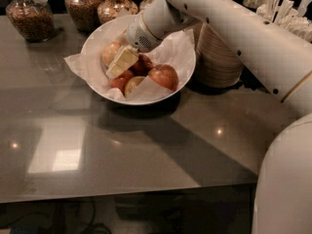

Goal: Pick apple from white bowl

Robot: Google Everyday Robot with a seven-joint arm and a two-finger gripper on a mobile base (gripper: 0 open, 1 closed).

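Desk: we see a smooth, grey, glossy desk (146,150) with soft light glare. Its front edge runs across the lower part of the view.
Open room: a broad stretch of desk surface lies between the bowl and the front edge, and also to the bowl's left.
Back edge: round glass jars with brown contents (33,16) stand in a row near the bowl's far rim.
Right side: a stack of ribbed tan disposable bowls (217,57) sits just beside the bowl. The thick white robot arm (234,23) crosses above the stack.
White bowl: a wide, round, glossy white bowl (95,48) sits upright, lined with crinkled white paper (178,48). The paper's corners spill over the rim.
Apple: the pale yellowish-tan round apple with a pink blush (110,53) lies at the bowl's back left, against the lining.
Apple axis: it looks roughly round. We can't tell its long axis or which way the stem points.
Neighbours: a glossy red apple (164,76) lies at the right. Darker red apples (144,65) lie in the middle, partly under the hand.
Hand: the cream, wedge-shaped hand (117,67) is inside the bowl and angled down-left. It is just beside the pale apple and over the darker ones.
Hand state: it's part open, but we can't tell whether it touches the pale apple.
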